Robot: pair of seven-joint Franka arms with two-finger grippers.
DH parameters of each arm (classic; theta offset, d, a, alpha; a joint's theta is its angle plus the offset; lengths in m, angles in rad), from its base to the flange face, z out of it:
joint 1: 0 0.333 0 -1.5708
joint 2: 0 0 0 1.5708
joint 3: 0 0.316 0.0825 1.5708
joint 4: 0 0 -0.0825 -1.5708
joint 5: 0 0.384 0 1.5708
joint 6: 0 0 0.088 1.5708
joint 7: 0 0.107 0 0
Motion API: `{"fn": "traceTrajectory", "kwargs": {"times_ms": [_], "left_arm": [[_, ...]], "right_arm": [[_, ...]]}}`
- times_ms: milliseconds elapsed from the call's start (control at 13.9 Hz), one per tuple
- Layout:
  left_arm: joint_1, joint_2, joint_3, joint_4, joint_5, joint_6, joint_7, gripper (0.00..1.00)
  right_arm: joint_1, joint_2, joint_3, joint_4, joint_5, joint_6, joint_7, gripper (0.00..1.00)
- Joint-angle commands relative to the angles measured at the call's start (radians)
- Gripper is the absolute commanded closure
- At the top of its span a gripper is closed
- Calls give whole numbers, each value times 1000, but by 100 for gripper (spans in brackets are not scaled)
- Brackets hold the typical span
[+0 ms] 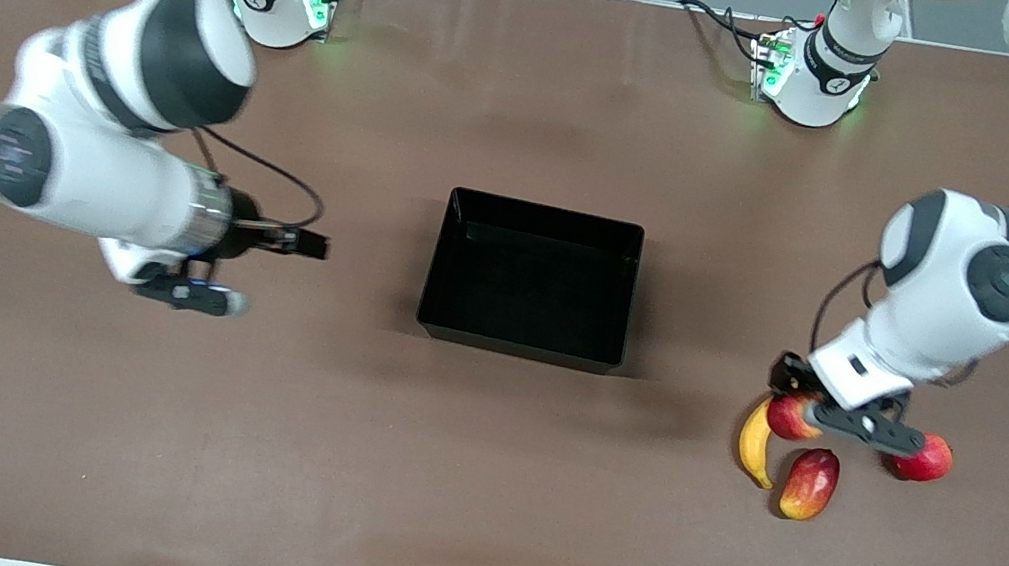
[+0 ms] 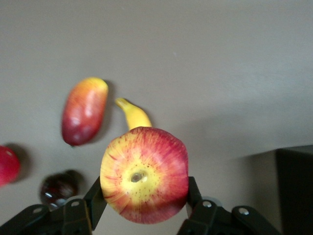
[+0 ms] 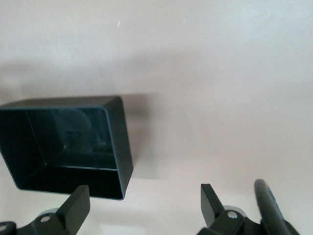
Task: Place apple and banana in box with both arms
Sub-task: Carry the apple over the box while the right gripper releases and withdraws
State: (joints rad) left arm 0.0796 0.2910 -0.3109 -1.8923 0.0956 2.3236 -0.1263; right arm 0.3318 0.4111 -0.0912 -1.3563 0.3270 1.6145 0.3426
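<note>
The apple (image 1: 791, 418), red with yellowish streaks and a pale stem dimple, is at the left arm's end of the table, clamped in the left gripper (image 2: 145, 195); the rest reads across the front view from the right arm's end. There the right arm reaches out from its base at the top of the view, and the right gripper (image 3: 144, 209) hangs over bare brown table (image 1: 470, 500) between that end and the box, its two fingers (image 3: 77, 201) spread wide with nothing between them. The box (image 1: 541, 211), a glossy black tray with low walls, sits at the middle of the table, well apart from all the fruit. At the left arm's end, the left gripper's jaws press on either side of the apple, which is held up over the table just beside the upper end of the banana (image 1: 755, 446). The banana lies on the table, curved and plain yellow. Just beside it, slightly nearer to the camera, lies an oblong red-and-yellow mango-like fruit (image 1: 810, 483). A plain red round fruit (image 1: 925, 459) rests farther toward the table's end, partly under the gripper body.
</note>
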Motion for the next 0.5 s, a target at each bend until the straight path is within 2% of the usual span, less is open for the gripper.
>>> {"fn": "traceTrajectory", "kwargs": {"times_ms": [0, 144, 433], "left_arm": [[6, -85, -75, -93, -8, 26, -145, 100], [8, -101, -143, -105, 0, 11, -249, 100], [3, -105, -278, -120, 0, -32, -474, 100]], "right_arm": [[-45, 15, 5, 89, -55, -40, 0, 0], [-89, 20, 4, 185, -126, -152, 3, 0], [-226, 9, -4, 209, -137, -200, 3, 0]]}}
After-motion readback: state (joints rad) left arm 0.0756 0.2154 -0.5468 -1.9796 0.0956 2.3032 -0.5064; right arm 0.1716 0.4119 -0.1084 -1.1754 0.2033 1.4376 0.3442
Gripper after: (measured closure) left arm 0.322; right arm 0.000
